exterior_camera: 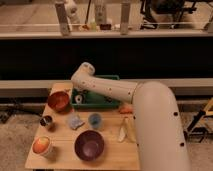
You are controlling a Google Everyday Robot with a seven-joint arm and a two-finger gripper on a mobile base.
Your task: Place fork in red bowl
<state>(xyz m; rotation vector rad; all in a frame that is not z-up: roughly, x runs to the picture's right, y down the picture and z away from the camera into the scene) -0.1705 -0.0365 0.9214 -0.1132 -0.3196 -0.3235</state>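
The red bowl (pixel 58 101) sits at the table's back left, orange-red and glossy inside. My white arm reaches from the lower right across the table to the back. Its gripper (pixel 76 92) hangs down at the left end of the green tray (pixel 102 103), just right of the red bowl. I cannot make out the fork; it is hidden or too slim to see near the gripper. The larger purple bowl (pixel 89 145) stands at the table's front.
On the wooden table (pixel 62 160) are a small metal cup (pixel 47 121), a blue cup (pixel 95 120), a pale crumpled item (pixel 75 121), an orange-and-white round thing (pixel 42 146), cream utensils (pixel 123 132) and an orange-handled tool (pixel 126 108). A dark counter runs behind.
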